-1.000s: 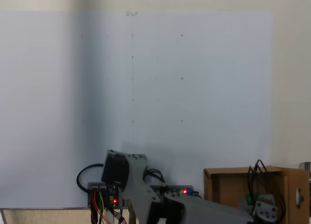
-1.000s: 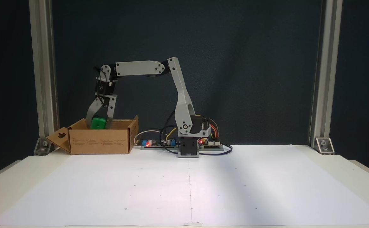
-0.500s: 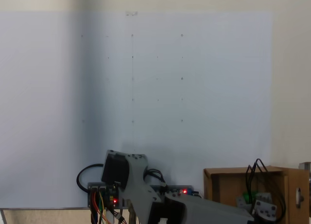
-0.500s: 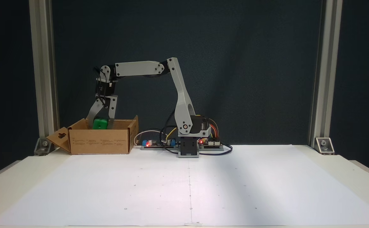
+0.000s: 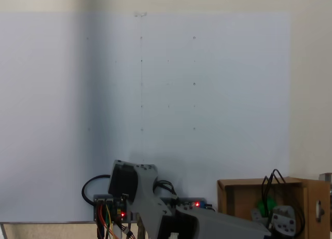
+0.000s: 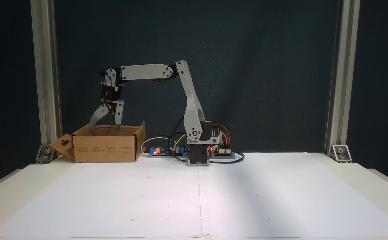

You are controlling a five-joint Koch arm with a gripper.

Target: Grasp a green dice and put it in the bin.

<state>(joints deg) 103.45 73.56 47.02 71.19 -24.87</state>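
Hand (image 6: 103, 132) is hanging released over the bin (image 6: 105, 149), jaws spread, tips just inside the rim. Dice (image 5: 267, 206) is sitting inside the bin, below the hand. Drop step looks done; next move is probably lifting straight up clear of the walls and retracting.

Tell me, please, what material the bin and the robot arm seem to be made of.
The bin: brown corrugated cardboard, matte, with folded flaps and a punched handle hole. The robot arm: probably grey printed plastic, dull finish, with visible screws; the fingers look the same.
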